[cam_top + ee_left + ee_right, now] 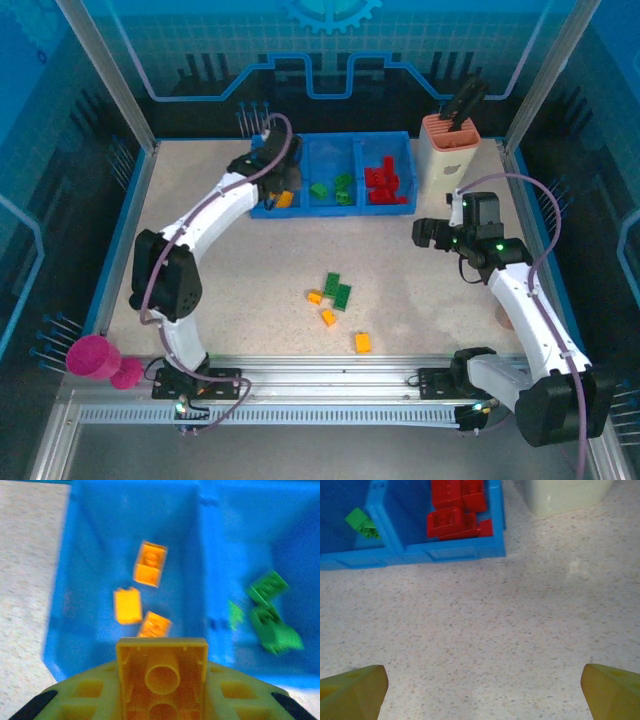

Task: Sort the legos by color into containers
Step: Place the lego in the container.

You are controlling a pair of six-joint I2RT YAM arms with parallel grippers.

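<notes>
The left gripper (162,697) is pinching an orange brick (162,655) between its yellow fingers (85,695), the brick's hollow underside facing the wrist camera. It is hovering over the left compartment (100,545) of the blue tray (330,208), where three orange legos (149,563) are lying. Its arm is reaching from the base toward 12 o'clock, with the elbow bulging out to 9 o'clock. The right gripper (482,690), jaws spread wide and gripping nothing, is hanging over bare table (495,630) at the 3 o'clock side, with the tray's red legos (452,510) at its 11 o'clock. Green legos (335,188) are sitting in the middle compartment. Loose legos (337,290), green and orange, are lying near the table's centre, toward 6 o'clock.
</notes>
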